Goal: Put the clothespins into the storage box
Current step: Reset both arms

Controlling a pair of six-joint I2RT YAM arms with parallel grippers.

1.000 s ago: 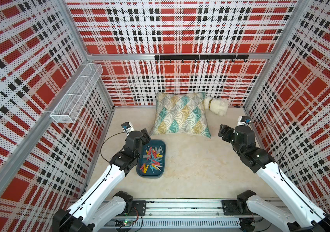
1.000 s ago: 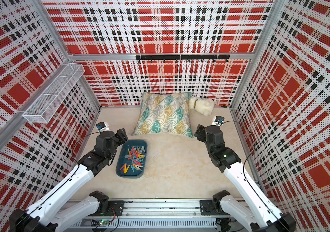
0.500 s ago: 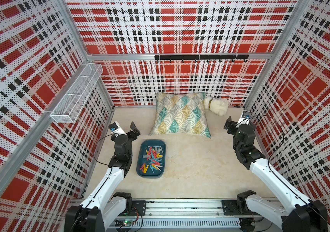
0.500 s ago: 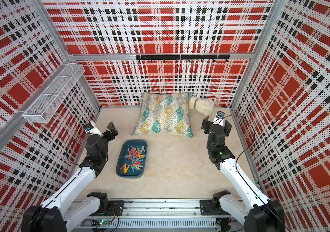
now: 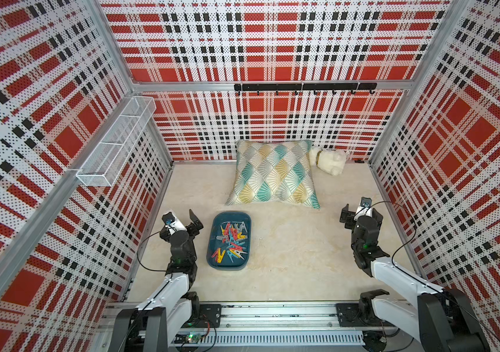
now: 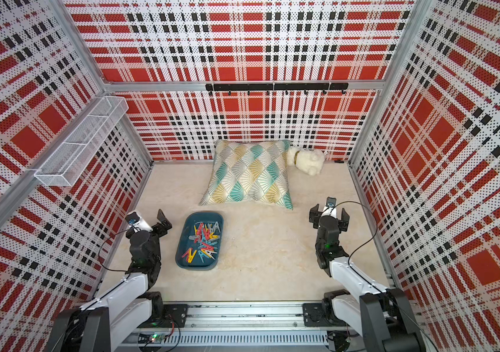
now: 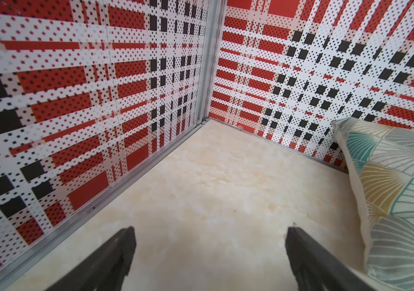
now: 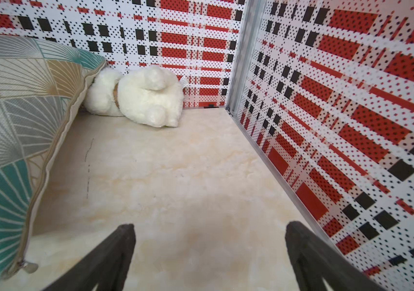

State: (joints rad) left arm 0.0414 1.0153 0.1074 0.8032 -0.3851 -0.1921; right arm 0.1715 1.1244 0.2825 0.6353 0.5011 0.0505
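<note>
Red, black and white plaid pegboard walls [image 5: 273, 45] close in three sides of your cell, and a cream, marble-look worktop [image 5: 297, 253] fills the floor of it. At the back you have a fan-patterned cushion [image 5: 273, 173] in teal, ochre and grey, leaning against the rear wall. A white wire-mesh basket [image 5: 114, 143] hangs high on the left wall, and a black hook rail [image 5: 303, 87] runs across the rear wall.

Your storage box [image 5: 231, 216], a dark teal tub with rounded corners, sits flat on the worktop in front of the cushion, left of centre. A white plush toy [image 8: 145, 98] lies in the far right corner, touching the cushion's edge.

Your left gripper [image 7: 209, 230] is released, spread wide with only bare worktop between its fingers; in both top views it sits just beside the box, not touching it. Your right gripper [image 8: 209, 225] is likewise spread wide and holds nothing, well apart from the box, near the right wall.

Clothespins [image 5: 232, 239] in yellow, red-pink, teal and grey lie heaped and crossed inside the box.
</note>
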